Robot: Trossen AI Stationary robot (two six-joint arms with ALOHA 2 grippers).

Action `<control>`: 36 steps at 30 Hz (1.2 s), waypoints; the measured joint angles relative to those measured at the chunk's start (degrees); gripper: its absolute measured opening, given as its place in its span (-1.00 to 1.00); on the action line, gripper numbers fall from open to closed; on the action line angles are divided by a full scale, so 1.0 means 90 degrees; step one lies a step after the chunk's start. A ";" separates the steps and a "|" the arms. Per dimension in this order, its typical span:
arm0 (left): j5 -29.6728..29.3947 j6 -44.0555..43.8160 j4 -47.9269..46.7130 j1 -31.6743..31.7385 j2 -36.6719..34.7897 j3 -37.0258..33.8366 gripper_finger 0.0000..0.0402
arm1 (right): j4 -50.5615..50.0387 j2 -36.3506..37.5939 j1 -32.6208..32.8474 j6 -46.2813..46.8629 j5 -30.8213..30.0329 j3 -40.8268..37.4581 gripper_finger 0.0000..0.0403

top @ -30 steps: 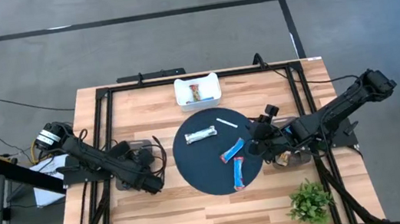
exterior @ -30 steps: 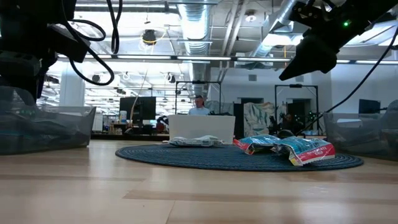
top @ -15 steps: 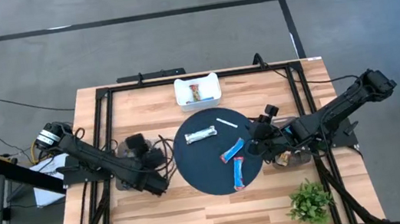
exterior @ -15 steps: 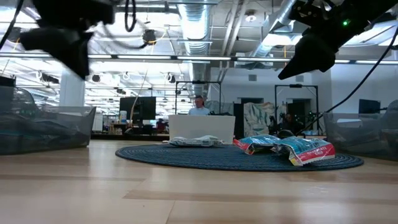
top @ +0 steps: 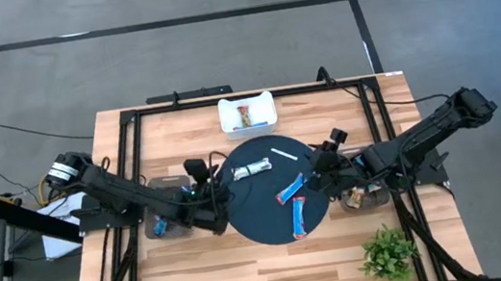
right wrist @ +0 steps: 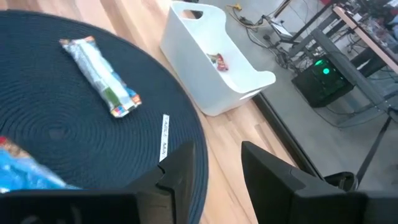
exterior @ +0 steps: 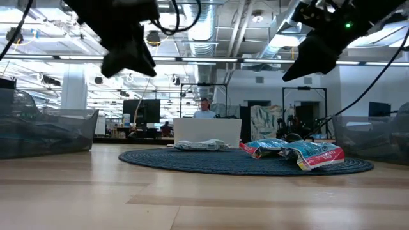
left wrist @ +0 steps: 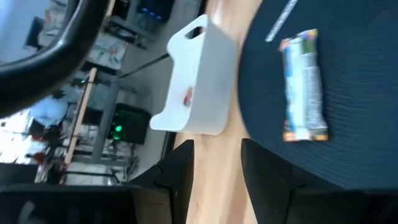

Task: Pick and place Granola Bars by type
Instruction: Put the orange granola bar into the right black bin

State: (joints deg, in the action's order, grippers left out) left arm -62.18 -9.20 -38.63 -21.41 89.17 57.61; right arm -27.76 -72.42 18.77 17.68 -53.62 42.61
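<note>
Left hand point(top: 217, 191) now at mat point(top: 261, 219) edge, open, empty; right hand point(top: 318, 172) likewise; bin's point(right wrist: 205, 74) red bar point(right wrist: 217, 61) clearest wrist-side.

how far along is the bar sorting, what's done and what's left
Done: two bars lie in the white bin, and some sit in the clear side bins.
In hand: nothing. The left pincer hangs empty and open at the mat's left edge, facing the silver bar; the right pincer waits open at the right edge.
Left: the silver bar and two blue bars on the mat.
</note>
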 joint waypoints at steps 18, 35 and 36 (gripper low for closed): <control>-0.1746 -0.0981 -0.0488 0.0476 0.0000 -0.0790 -0.36 | 0.5346 -0.0010 -0.1390 -0.3683 0.4637 -0.0998 -0.37; -0.2185 -0.3227 -0.2370 0.0192 -0.0002 -0.0790 -0.36 | 0.4791 -0.3232 -0.2677 -0.4022 0.6017 0.1118 -0.37; -0.2123 -0.3233 -0.2381 0.0192 -0.0002 -0.0790 -0.36 | 0.4630 -0.3392 -0.2710 -0.4030 0.6049 0.1285 -0.37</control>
State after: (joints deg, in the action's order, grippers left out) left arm -81.29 -38.30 -60.06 -19.68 89.14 50.50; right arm 13.91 -102.95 -5.62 -18.59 0.82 54.18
